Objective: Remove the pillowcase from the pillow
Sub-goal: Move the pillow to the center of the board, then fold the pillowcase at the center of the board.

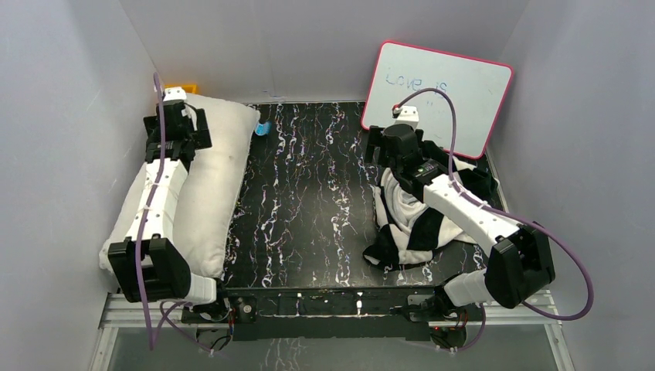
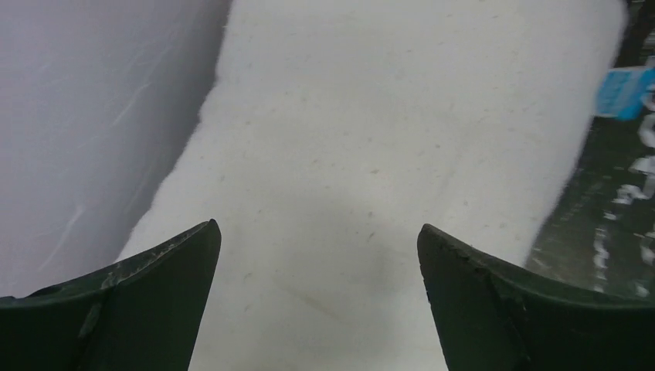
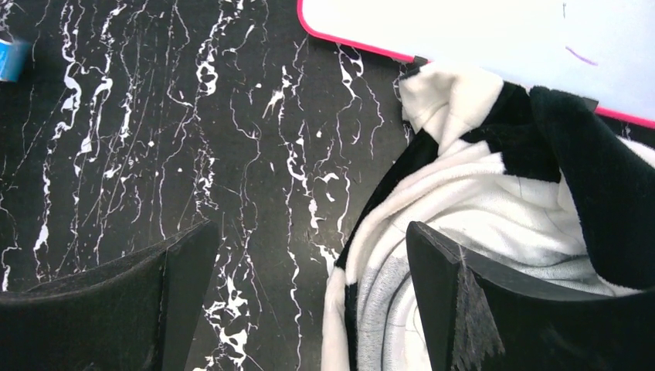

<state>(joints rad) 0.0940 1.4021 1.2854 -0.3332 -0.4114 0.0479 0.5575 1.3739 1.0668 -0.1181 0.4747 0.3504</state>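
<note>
Both hands stand with their jaws spread wide and nothing between them. Left hand hangs over the far end of the pillow, its two dark fingers apart above the bare white stuffing. That pillow lies lengthwise along the left wall, uncovered, partly on the black marbled tabletop, with the left arm stretched above it. Right hand hovers at the left edge of the pillowcase, one finger above bare tabletop and the other above the fabric; whether it touches the cloth cannot be told. The black-and-white checked pillowcase lies crumpled in a heap on the right side of the tabletop, well apart from the pillow, its far edge against a pink-framed whiteboard that leans on the back wall. A small blue object sits just beside the pillow's far corner.
</note>
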